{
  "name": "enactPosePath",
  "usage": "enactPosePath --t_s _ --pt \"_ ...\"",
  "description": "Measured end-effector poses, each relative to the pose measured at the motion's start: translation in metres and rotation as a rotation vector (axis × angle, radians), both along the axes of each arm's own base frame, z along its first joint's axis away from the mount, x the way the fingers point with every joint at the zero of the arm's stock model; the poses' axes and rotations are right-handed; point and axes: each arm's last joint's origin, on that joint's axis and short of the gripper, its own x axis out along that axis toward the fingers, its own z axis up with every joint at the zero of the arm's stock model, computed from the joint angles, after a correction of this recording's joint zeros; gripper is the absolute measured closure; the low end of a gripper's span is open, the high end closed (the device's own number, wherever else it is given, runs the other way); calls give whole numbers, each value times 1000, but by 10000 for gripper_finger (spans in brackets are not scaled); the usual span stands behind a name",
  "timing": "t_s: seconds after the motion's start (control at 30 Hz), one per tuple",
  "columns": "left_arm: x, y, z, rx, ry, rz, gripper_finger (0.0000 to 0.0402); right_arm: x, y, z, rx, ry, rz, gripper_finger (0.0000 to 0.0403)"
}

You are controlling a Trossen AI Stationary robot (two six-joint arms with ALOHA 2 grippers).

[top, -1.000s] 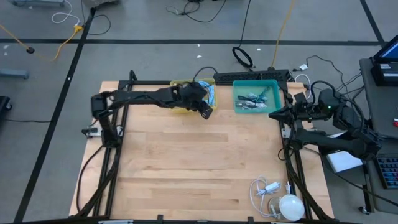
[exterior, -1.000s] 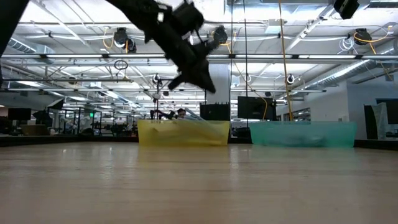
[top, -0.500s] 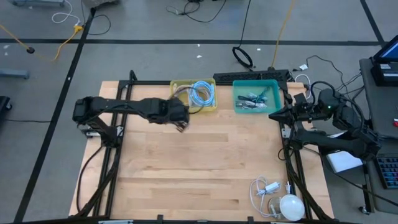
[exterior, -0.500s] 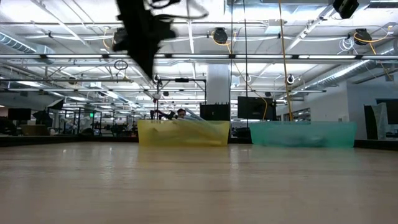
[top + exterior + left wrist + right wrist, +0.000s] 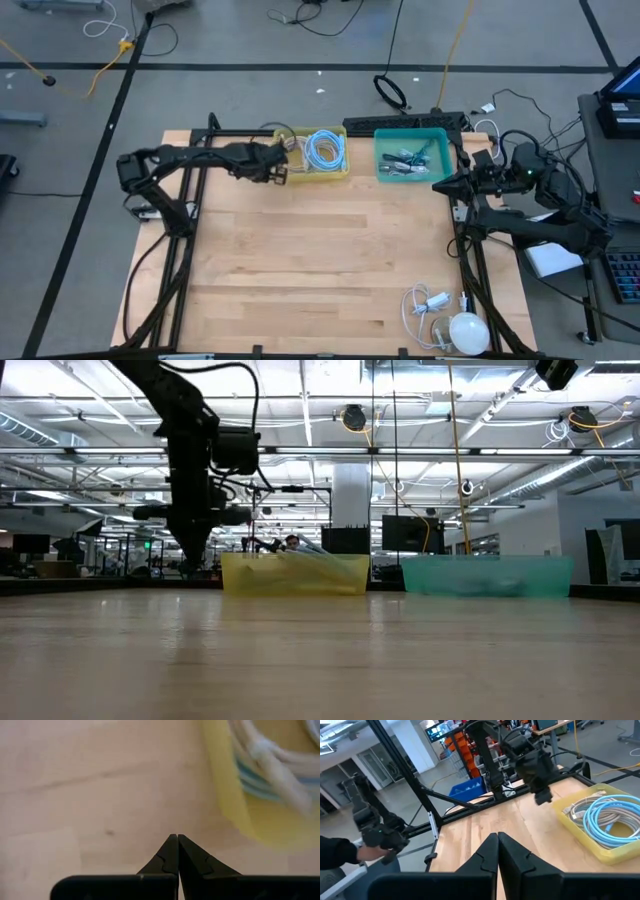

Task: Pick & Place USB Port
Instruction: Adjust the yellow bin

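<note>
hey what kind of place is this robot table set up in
Probably a large industrial lab or workshop hall. The low view shows a high ceiling of exposed steel trusses; the right wrist view shows a blue plastic storage bin and an orange metal rack beyond the light wooden table.

Left tool [image 5: 279, 172], right tool [image 5: 447, 183]: both closed.

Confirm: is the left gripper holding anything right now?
No. In the left wrist view the left gripper is shut with nothing between its fingertips, over bare table beside the yellow bin.
</note>
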Motion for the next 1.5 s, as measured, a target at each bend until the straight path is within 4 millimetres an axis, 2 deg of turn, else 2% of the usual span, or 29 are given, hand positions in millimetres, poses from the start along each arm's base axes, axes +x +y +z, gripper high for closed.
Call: enactPosePath --t_s 0.17,0.4,0.67,0.83,1.13,1.33,1.5 --pt "-3 27 3 42 -85 26 401 0 0 0 11 0 -1 403" --pt "-8 54 7 87 -199 59 401 0 0 0 18 0 1 403" --pt "-2 66 11 126 -322 41 401 0 1 0 28 0 20 403" --pt "11 69 4 101 -401 -25 401 0 1 0 25 -1 20 403" --pt "36 65 -15 38 -427 -83 401 0 1 0 24 0 21 403" --pt "66 75 -10 49 -448 -141 401 0 1 0 29 1 21 403" --pt "83 84 -1 44 -370 -165 402 0 1 0 29 1 21 403"
